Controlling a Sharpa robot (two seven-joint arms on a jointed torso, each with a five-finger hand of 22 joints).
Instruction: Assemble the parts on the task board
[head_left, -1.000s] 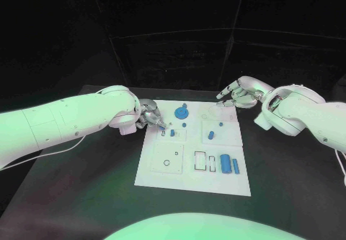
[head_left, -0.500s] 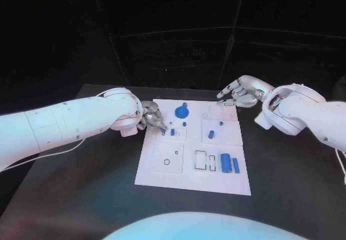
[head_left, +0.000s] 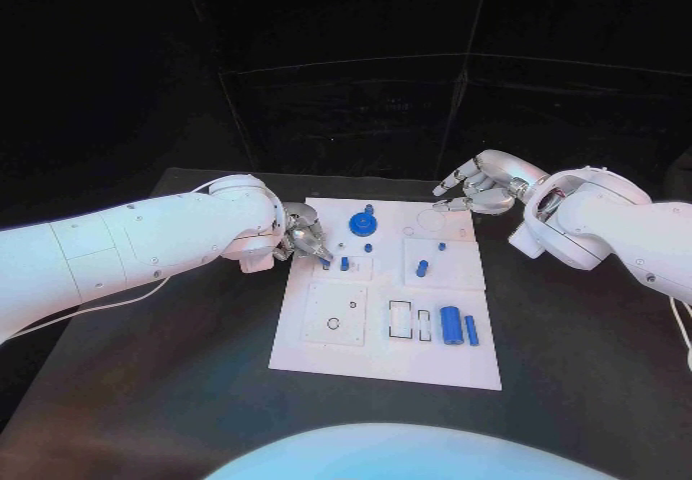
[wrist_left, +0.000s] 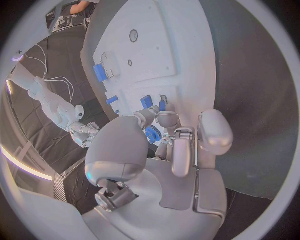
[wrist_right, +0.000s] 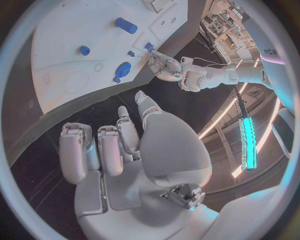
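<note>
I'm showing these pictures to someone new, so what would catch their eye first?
Probably the white task board in the middle of the black table, dotted with small blue parts, the round blue part near its far edge standing out. Next, the left hand at the board's left edge, and the right hand at its far right corner.

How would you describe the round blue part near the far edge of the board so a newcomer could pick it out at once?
Start at the white task board in the middle of the black table and look to its far end, between the two hands. The round blue disc sits there, left of centre. It is the only wide, circular blue piece; the other blue parts are small pegs, a slim bar and a thick cylinder.
</note>
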